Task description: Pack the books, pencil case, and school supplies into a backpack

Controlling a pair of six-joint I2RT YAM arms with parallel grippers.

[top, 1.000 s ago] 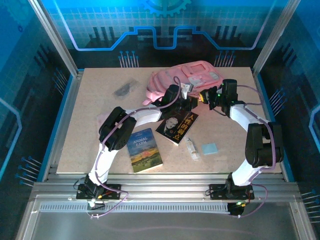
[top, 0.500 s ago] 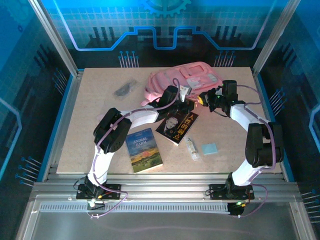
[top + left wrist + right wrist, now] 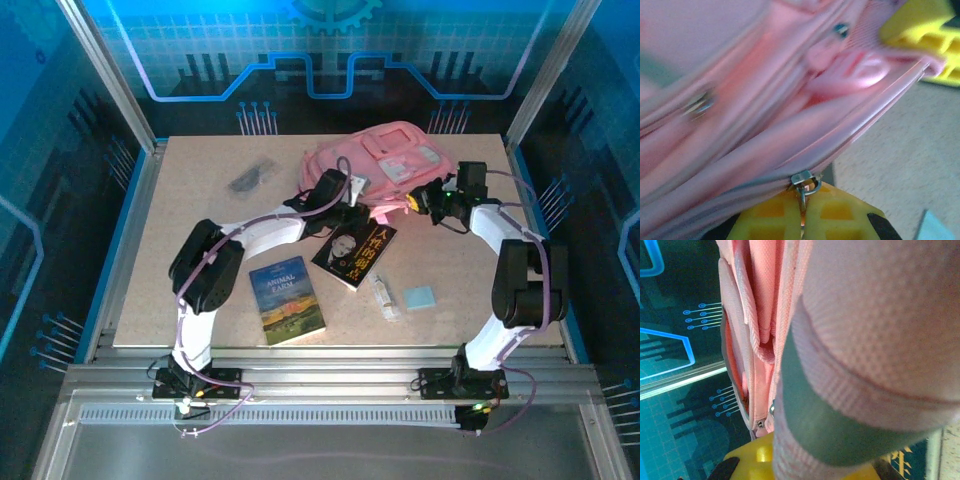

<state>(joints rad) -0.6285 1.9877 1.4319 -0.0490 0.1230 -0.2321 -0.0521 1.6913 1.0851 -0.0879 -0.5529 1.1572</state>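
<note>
The left gripper (image 3: 803,204) has its yellow jaws pressed together on the metal zipper pull (image 3: 804,181) of the pink backpack (image 3: 390,158). The bag's zip line and piped edge lie directly above the fingertips. The right gripper (image 3: 413,199) is closed as well, just to the right of the left one at the bag's near edge. In its wrist view, pink mesh fabric edged in grey lies over its jaws. A fold seems to be pinched between them, though that close view is too blurred to be sure. On the table (image 3: 450,325), on the near side of both sets of jaws, the black paperback (image 3: 355,250) lies closest. Further off are the Animal Farm paperback (image 3: 288,298), the whitish tube (image 3: 385,297) and the light-blue pad (image 3: 419,297). The dark grey item (image 3: 250,178) lies well to the left of the left jaws
</note>
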